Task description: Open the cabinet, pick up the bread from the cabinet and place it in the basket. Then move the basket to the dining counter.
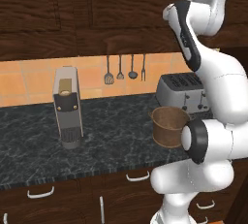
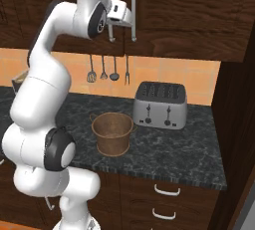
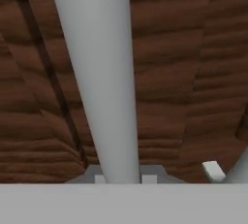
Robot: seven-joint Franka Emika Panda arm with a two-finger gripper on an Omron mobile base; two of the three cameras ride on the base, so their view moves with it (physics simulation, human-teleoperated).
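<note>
The gripper [image 2: 117, 19] is up at the cabinet [image 2: 189, 10], level with the two silver handles [image 2: 134, 9]. In the hand view one handle [image 3: 97, 72] runs straight up from between the finger tips, very close, with the second handle's foot [image 3: 213, 170] off to the right. Whether the jaws have closed on the bar I cannot tell — the tips are hidden at the bottom edge. Both doors look shut, so the bread is out of sight. The basket [image 2: 112, 133] waits on the black worktop [image 2: 169, 149], just beside the toaster [image 2: 160, 105]. The risk: pulling without a firm hold — the fingers could slide off the smooth curved bar, leaving the door closed.
</note>
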